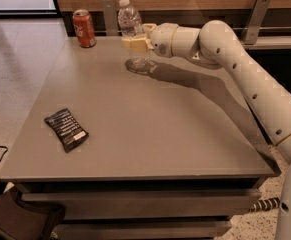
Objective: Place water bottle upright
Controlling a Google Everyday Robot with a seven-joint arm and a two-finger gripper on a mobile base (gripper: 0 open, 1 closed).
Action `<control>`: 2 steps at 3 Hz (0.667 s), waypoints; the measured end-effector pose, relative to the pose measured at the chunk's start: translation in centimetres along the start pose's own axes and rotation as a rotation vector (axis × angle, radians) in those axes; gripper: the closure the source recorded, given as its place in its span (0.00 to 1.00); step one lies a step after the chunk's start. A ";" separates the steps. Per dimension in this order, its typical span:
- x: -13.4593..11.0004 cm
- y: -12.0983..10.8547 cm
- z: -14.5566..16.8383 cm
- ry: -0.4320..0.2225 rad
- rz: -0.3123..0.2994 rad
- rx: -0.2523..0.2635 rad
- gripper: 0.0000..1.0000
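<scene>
Gray tabletop (155,129) filled our view. Near its far edge we saw the water bottle (129,20) standing upright, white cap on top, with the gripper (135,44) closed around its middle from the right. A red soda can (84,28) stood to its left, and a dark packet (66,129) lay well apart, nearer us.

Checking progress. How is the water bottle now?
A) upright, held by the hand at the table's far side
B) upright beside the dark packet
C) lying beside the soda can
A: the water bottle stands upright, the hand closed around its middle, at the table's far side.
</scene>
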State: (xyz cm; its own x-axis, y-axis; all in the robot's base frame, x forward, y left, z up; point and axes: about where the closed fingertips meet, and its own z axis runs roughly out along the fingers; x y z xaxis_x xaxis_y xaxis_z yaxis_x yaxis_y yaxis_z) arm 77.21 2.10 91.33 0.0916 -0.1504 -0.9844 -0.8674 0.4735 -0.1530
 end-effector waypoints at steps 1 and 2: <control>0.4 -0.3 -0.2 0.005 -0.003 0.009 1.00; 1.4 -0.5 -0.4 -0.005 0.006 0.020 1.00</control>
State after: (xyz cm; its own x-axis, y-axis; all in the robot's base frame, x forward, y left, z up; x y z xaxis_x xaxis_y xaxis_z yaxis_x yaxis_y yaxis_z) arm 77.57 1.27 90.09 0.0885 -0.1430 -0.9858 -0.8578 0.4920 -0.1484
